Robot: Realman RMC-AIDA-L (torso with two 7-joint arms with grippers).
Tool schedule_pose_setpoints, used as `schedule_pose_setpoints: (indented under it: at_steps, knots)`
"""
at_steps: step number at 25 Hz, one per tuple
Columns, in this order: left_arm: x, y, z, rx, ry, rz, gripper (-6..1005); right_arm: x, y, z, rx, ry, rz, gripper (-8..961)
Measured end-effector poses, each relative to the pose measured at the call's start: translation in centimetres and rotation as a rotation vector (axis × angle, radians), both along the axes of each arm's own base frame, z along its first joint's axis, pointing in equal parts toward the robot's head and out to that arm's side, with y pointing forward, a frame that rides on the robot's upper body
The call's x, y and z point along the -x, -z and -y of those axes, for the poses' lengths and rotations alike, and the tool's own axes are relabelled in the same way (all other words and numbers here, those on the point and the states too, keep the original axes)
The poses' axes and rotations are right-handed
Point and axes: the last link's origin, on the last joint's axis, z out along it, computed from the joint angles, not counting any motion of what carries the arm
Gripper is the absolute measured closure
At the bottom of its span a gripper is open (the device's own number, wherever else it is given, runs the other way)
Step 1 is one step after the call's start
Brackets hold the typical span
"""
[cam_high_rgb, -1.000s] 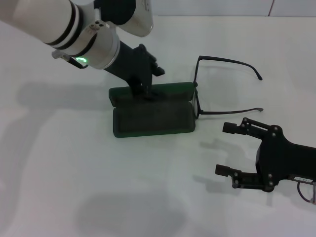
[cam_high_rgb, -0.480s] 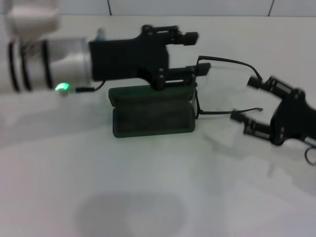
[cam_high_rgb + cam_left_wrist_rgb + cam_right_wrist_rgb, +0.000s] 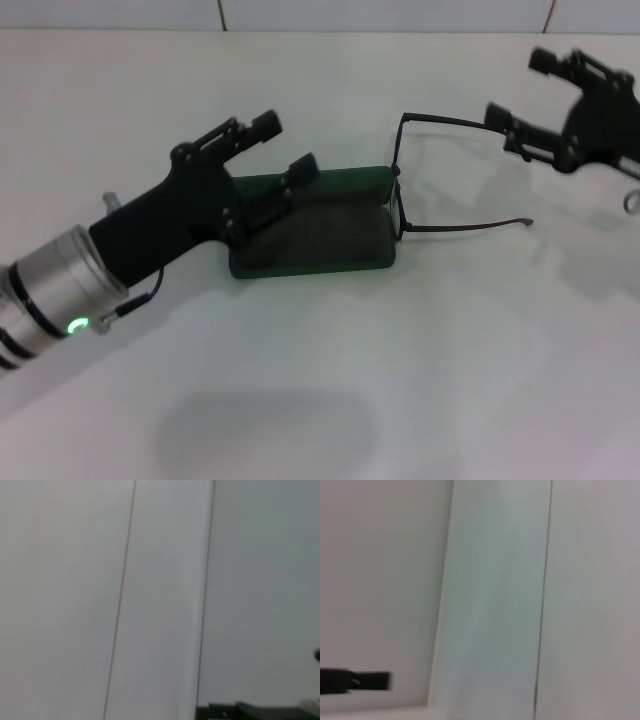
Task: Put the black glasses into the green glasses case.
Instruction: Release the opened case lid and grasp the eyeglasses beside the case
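- Dark green rectangular hard glasses case (image 3: 320,240) lies open near the middle of the white tabletop (image 3: 420,380), lid hinged back toward the far edge
- Thin black wire-frame glasses (image 3: 440,180) rest on the tabletop, front touching the case's right end, temple arms unfolded toward the right edge
- Left gripper (image 3: 285,150) over the case's left part, jaws open, empty
- Right gripper (image 3: 518,88) near the far right corner, by the far temple tip, jaws open, empty
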Motion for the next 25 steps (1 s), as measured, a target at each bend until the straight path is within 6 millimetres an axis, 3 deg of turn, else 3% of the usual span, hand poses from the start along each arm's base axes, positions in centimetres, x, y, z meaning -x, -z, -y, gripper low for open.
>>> schedule_pose_setpoints:
  at_steps: [8,14,18,25]
  knots:
    - [1.3,1.1,1.0,0.0,-0.052,-0.022,345,6.2,-1.1,-5.4,0.057,0.044,0.431,144]
    - [0.9,1.6,0.8,0.015,-0.043,-0.024,344,9.3,-1.3,-8.6,0.249,0.244,0.551,145]
    - [0.5,2.0,0.4,0.033,-0.034,-0.023,344,11.3,-0.7,-9.3,0.333,0.367,0.61,145]
    - [0.1,2.2,0.1,0.042,-0.018,-0.027,345,14.7,0.6,-8.5,0.344,0.377,0.742,145]
